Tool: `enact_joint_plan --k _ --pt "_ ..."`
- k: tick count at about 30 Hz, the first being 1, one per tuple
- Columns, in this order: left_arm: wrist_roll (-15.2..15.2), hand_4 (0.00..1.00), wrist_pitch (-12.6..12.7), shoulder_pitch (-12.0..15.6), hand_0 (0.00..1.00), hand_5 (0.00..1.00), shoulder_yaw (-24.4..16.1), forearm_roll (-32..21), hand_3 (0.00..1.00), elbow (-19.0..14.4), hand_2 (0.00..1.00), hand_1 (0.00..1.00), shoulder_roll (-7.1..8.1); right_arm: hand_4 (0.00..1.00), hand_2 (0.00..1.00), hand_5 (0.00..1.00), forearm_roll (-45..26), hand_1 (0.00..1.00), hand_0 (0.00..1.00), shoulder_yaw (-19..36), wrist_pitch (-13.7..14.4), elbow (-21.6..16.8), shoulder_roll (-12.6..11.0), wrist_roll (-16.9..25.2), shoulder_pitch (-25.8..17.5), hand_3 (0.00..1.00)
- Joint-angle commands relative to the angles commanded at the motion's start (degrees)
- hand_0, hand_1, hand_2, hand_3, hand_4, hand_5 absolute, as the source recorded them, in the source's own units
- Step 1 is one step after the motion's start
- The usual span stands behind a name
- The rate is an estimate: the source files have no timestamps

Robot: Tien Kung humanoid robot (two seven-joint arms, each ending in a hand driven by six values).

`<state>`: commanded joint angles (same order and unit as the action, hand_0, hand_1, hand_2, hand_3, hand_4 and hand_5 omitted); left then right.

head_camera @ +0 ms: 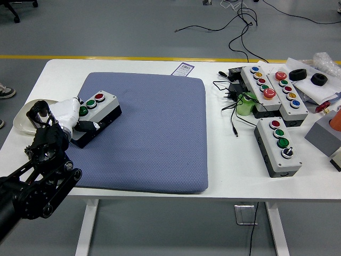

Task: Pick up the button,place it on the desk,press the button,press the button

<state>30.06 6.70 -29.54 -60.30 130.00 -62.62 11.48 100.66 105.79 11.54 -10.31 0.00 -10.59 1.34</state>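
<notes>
Table (160,68): white, spanning the view; its near edge runs along 6 o'clock.
Blue mat (154,133): large padded square at the table's centre-left, flat.
Left arm (32,186): black, coming in from 8 o'clock and reaching up to the mat's left edge.
Left hand (64,120): white-shelled, at 9 o'clock on the mat, clasped around the near-left end of the button box; fingers wrap its dark side.
Button box (98,109): grey top, black body, red and green buttons, lying tilted on the mat's 10 o'clock corner, held at the hand's 2 o'clock side.
Long control boxes (272,88): two multi-button strips at 2 o'clock, side by side.
Spare button box (278,145): on bare table at 3 o'clock, well apart from the hand.
Cables (232,101): black, tangled beside the strips.
</notes>
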Motion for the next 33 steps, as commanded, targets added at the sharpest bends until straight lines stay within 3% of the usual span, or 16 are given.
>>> enact_joint_plan --k 4,5,18,24,33 --pt "-7.0 0.998 2.0 -0.3 0.014 0.462 0.8 0.0 0.131 0.1 0.002 0.002 1.79 0.314 0.714 0.160 -0.1 0.671 0.545 0.0 0.0 0.0 0.0 0.0 0.1 0.635" --pt "-8.1 0.998 2.5 -0.4 0.016 0.524 1.1 0.0 0.100 0.3 0.002 0.002 2.17 0.314 0.713 0.160 -0.2 0.670 0.545 0.0 0.0 0.0 0.0 0.0 0.1 0.635" --pt "-25.4 0.984 9.9 -1.5 0.021 0.467 5.5 0.0 0.095 4.7 0.002 0.002 6.28 0.313 0.711 0.159 -0.2 0.669 0.545 0.0 0.1 0.0 0.0 -0.1 0.1 0.635" --pt "-34.7 0.979 12.7 -2.2 0.022 0.475 7.2 -4.3 0.094 6.8 0.002 0.002 8.08 0.313 0.712 0.158 -0.2 0.670 0.545 -0.1 0.1 0.0 0.0 -0.1 0.1 0.634" --pt "-42.1 0.923 15.7 -2.9 0.023 0.528 10.8 -9.8 0.098 8.7 0.002 0.002 9.33 0.313 0.711 0.158 -0.3 0.670 0.545 -0.1 0.1 0.0 0.0 -0.1 0.0 0.634"
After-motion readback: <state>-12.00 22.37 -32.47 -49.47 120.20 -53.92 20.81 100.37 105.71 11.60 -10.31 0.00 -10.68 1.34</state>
